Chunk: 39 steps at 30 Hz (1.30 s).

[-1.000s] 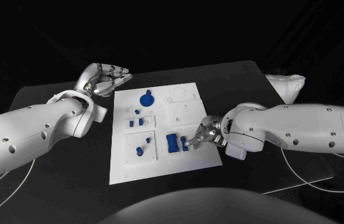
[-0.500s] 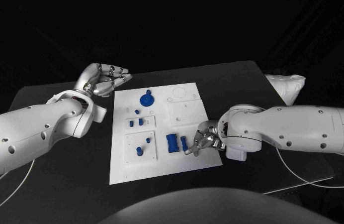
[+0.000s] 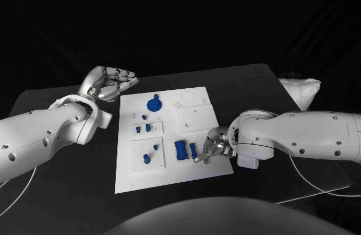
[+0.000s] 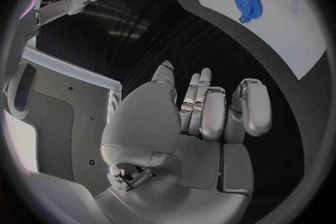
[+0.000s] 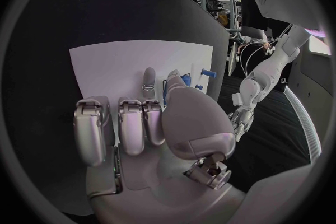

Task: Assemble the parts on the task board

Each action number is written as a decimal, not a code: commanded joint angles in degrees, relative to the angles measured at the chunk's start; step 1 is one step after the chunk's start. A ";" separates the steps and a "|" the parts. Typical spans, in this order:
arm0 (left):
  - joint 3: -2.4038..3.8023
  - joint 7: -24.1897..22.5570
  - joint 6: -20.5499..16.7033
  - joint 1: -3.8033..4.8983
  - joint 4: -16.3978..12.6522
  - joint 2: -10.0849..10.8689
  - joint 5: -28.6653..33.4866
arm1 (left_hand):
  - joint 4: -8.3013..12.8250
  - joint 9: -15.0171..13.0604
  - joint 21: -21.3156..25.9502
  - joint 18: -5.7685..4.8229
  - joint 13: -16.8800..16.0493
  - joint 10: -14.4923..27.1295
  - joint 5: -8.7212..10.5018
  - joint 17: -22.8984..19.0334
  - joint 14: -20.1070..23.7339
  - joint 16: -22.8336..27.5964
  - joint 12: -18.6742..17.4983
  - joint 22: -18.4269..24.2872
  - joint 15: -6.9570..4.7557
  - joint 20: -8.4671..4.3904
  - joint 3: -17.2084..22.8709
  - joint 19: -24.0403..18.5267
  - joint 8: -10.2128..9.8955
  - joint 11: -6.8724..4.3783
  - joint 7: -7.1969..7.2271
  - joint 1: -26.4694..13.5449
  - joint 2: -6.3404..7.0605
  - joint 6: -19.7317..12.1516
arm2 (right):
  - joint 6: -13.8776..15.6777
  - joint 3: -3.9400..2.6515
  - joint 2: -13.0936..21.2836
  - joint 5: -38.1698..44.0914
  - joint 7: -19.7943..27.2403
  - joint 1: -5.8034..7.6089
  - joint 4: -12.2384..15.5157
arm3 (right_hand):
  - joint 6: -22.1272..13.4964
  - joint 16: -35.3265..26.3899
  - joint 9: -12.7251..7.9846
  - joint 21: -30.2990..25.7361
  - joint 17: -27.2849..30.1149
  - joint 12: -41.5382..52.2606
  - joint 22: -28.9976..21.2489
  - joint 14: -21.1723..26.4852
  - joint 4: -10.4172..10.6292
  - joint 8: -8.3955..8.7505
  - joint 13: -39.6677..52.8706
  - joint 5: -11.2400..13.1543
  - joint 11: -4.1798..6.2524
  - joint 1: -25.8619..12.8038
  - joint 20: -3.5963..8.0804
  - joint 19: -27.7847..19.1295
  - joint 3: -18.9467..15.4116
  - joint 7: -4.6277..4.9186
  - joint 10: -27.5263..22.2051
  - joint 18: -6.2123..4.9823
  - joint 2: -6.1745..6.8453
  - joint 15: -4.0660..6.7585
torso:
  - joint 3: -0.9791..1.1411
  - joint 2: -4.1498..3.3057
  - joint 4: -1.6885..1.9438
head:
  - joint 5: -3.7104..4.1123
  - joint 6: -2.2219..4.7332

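On the black table in the head view, the white task board lies with its long axis running away from the robot, slightly tilted. A round blue gear sits near its far end; below it two small blue pieces stand in a raised square, and two more blue pieces occupy the next square toward the robot. A larger blue block lies nearer the board's right edge, its long axis along the board's length, with a slim blue part just beside it and parallel. The right hand is above the board near that slim part, fingertips bunched; it is not pinching the piece. The left hand hovers off the board's far left corner, fingers curled inward on nothing. From the left wrist view, the left hand shows its fingers folded toward the palm with nothing inside, and the gear lies on the board beyond. From the right wrist view, the right hand hangs over the board, fingers bent down, and a blue part peeks out just past the thumb.
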<state>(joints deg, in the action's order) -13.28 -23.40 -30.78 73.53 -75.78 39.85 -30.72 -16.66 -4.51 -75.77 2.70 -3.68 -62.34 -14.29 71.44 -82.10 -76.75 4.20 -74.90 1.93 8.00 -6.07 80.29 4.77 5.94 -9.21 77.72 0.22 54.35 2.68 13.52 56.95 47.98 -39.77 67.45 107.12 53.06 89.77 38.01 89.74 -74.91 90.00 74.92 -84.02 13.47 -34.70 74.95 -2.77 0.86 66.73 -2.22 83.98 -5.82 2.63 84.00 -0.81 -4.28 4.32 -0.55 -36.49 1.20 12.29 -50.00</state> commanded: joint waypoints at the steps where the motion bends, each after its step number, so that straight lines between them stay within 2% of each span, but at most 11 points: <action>1: 0.04 -0.34 0.70 0.02 -0.14 -0.06 -0.12 | -0.03 0.05 0.09 0.56 -0.06 -0.35 -0.25 0.03 -0.34 0.06 -0.13 -10.42 0.01 -0.03 -0.47 0.19 -0.28 0.11 -0.14 -0.01 -0.67 0.24 | -0.16 0.02 0.05 1.41 -1.01 -0.07 0.01 | -0.57 0.23 0.45 0.26 -15.09 0.00 15.08 -5.98 0.62 -0.23 15.05 0.07 0.47 -1.15 0.61 6.02 -1.19 -0.12 6.00 0.81 0.27 0.59 | 0.03 0.02 -0.02 | 0.02 0.00; 16: 0.04 -0.31 0.68 0.02 0.12 -0.11 -0.12 | -0.03 0.05 0.09 0.56 -0.06 -0.35 -0.25 0.03 -0.34 0.06 -0.13 -10.42 0.01 -0.03 -0.47 0.19 -0.28 0.11 -0.14 -0.01 -0.67 0.24 | 0.59 0.02 -0.07 2.16 -0.55 -0.08 -0.65 | -0.78 0.23 1.30 0.26 -15.09 0.00 15.08 -5.98 1.95 -0.51 15.05 0.09 0.60 -1.33 0.76 6.02 -2.63 -0.27 6.00 0.81 -0.23 0.74 | -0.02 0.04 0.00 | 0.10 0.00; 30: 0.04 -0.32 0.73 0.02 0.19 -0.26 -0.12 | -0.03 0.05 0.09 0.56 -0.06 -0.35 -0.25 0.03 -0.34 0.06 -0.13 -10.42 0.01 -0.03 -0.47 0.19 -0.28 0.11 -0.14 -0.01 -0.67 0.24 | 0.09 0.02 -0.80 2.17 -1.06 -0.08 -1.26 | -0.89 0.23 2.14 0.26 -15.09 0.00 15.08 -5.98 1.94 -0.68 15.05 0.04 0.70 0.71 0.84 6.02 -2.63 -0.38 6.00 0.81 -2.00 0.80 | -0.01 0.07 0.03 | 0.15 0.00; 33: 0.04 -0.33 0.73 0.02 0.18 -0.27 -0.12 | -0.03 0.05 0.09 0.56 -0.06 -0.35 -0.25 0.03 -0.34 0.06 -0.13 -10.42 0.01 -0.03 -0.47 0.19 -0.28 0.11 -0.14 -0.01 -0.67 0.24 | -0.01 0.02 -0.89 2.18 -1.25 -0.08 -1.33 | -0.92 0.23 2.42 0.26 -15.09 0.00 15.08 -5.98 1.45 -0.69 15.05 0.02 0.72 1.90 0.83 6.02 -2.36 -0.42 6.00 0.81 -2.55 0.79 | -0.01 0.05 0.03 | 0.14 0.00; 39: 0.04 -0.35 0.71 0.02 0.20 -0.29 -0.12 | -0.03 0.05 0.09 0.56 -0.06 -0.35 -0.25 0.03 -0.34 0.06 -0.13 -10.42 0.01 -0.03 -0.47 0.19 -0.28 0.11 -0.14 -0.01 -0.67 0.24 | -0.04 0.02 -1.17 2.20 -1.48 -0.07 -1.66 | -1.19 0.23 3.03 0.26 -15.09 0.00 15.08 -5.98 -1.26 -0.47 15.05 -0.19 0.83 6.12 0.81 6.02 -0.42 -0.54 6.00 0.81 -3.96 0.83 | 0.00 0.10 -0.01 | 0.14 0.00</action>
<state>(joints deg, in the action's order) -13.28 -23.39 -30.73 73.53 -75.51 39.70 -30.72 -16.66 -4.51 -75.77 2.70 -3.67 -62.34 -14.29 71.42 -82.10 -76.75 4.20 -74.90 1.93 8.00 -6.07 80.29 4.77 5.94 -9.21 77.72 0.22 54.35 3.26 13.48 55.87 49.55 -39.82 67.46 105.55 52.39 89.77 41.00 89.74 -74.90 90.40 74.91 -84.04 12.62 -35.04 75.27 -2.77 1.18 71.50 -1.85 84.01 -6.21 2.07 83.90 -0.81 -7.35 4.70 -0.56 -36.44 1.22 12.45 -50.00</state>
